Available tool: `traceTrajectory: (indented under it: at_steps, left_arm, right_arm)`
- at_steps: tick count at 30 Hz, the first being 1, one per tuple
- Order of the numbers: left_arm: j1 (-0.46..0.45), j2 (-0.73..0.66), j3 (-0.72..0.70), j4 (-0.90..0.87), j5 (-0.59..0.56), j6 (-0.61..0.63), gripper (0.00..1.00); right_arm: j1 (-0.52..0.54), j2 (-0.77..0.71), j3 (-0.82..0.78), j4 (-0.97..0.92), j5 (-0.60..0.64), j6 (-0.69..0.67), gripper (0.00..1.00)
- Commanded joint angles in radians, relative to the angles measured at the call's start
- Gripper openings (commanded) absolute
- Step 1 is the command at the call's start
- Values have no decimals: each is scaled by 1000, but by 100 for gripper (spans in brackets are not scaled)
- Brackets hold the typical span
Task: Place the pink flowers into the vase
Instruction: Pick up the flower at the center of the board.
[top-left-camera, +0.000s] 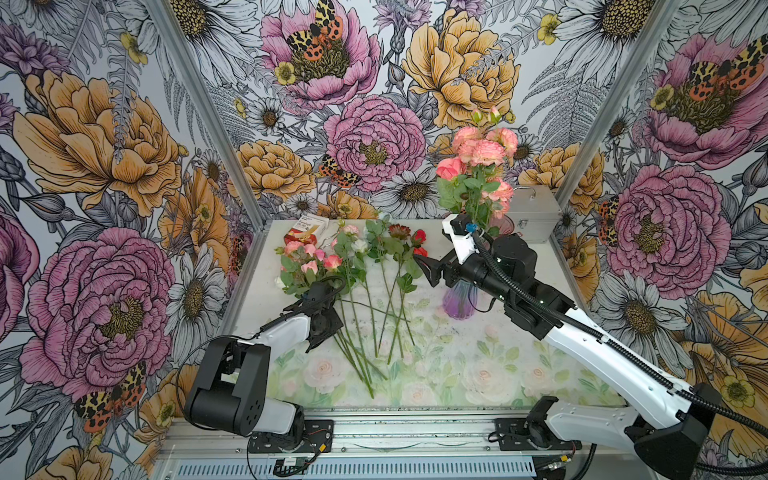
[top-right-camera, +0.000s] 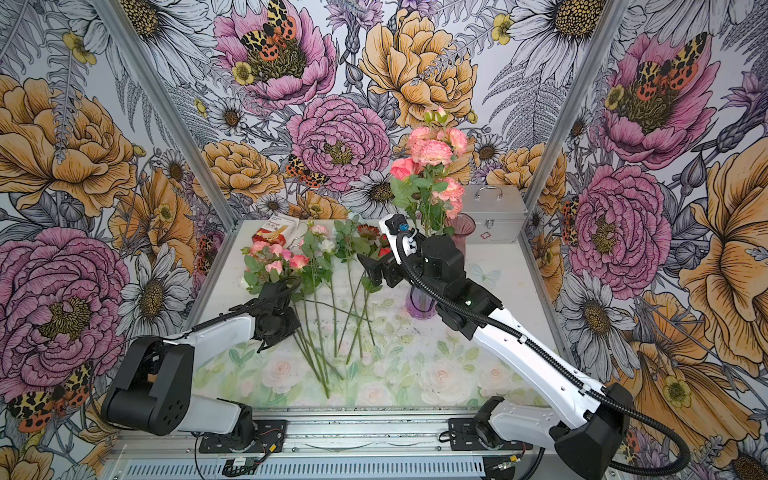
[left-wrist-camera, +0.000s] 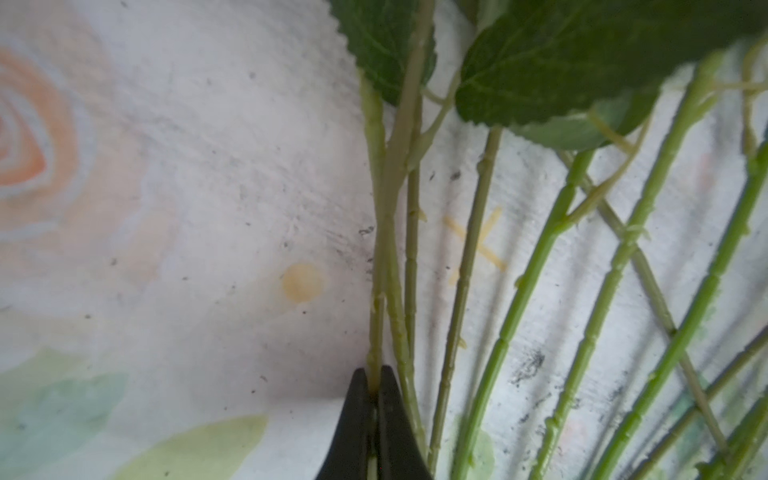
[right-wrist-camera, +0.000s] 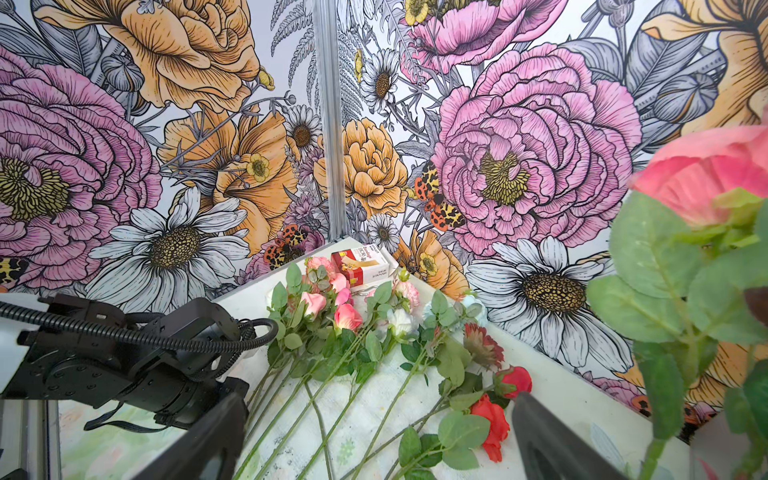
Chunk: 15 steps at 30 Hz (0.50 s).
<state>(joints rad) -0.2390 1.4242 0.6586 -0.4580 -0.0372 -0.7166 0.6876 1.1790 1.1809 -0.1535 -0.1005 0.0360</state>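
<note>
Since the stems (top-left-camera: 370, 332) lie fanned on the counter (top-left-camera: 478, 374), the left hand (left-wrist-camera: 376, 386) pinches shut on one thin stem (left-wrist-camera: 376, 324) below the leaves (left-wrist-camera: 386, 50), probably that of the pink flowers (top-left-camera: 309, 257) at mid-left in both top views. Only the left wrist view shows this pinch. The right hand (top-left-camera: 428, 270) gapes empty beside the purple vase (top-left-camera: 457, 305), which already holds pink blooms (top-left-camera: 484, 153).

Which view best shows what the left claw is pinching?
The left wrist view: the left claw is shut on a green stem. Both top views and the right wrist view show the left arm, but the pinch is hidden.
</note>
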Motion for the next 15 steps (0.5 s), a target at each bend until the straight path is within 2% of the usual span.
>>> traceTrajectory:
  at_steps: [1, 4, 8, 12, 15]
  left_arm:
    - [-28, -58, 31, 18, -35, 2, 0]
    - [-80, -210, 38, 16, -106, 38, 0]
    - [-208, -425, 68, -21, -323, 139, 0]
    - [-265, -583, 47, -8, -404, 171, 0]
    - [-343, -667, 7, 87, -456, 247, 0]
  right_arm:
    - [-5, 16, -4, -7, -24, 20, 100]
    - [-5, 24, 3, -8, -37, 39, 100]
    - [-5, 66, 46, -38, -59, 66, 100]
    - [-7, 127, 115, -81, -46, 107, 100]
    - [-12, 172, 187, -122, -79, 140, 99]
